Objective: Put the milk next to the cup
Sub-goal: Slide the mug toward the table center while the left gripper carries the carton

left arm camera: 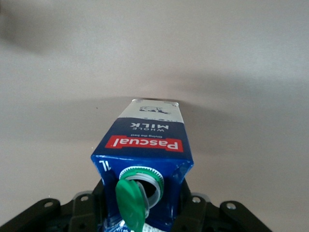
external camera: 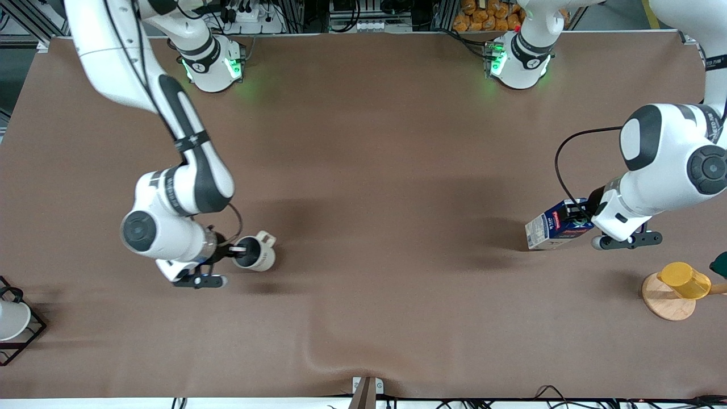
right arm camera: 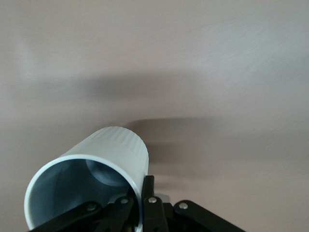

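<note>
Nearest the front camera among the task's things, the cup is clamped by its rim in the right gripper, toward the right arm's end of the table. Well apart, toward the left arm's end, the milk is gripped at its top by the left gripper. Transport is judged under way; next, both must be brought together centrally.
</note>
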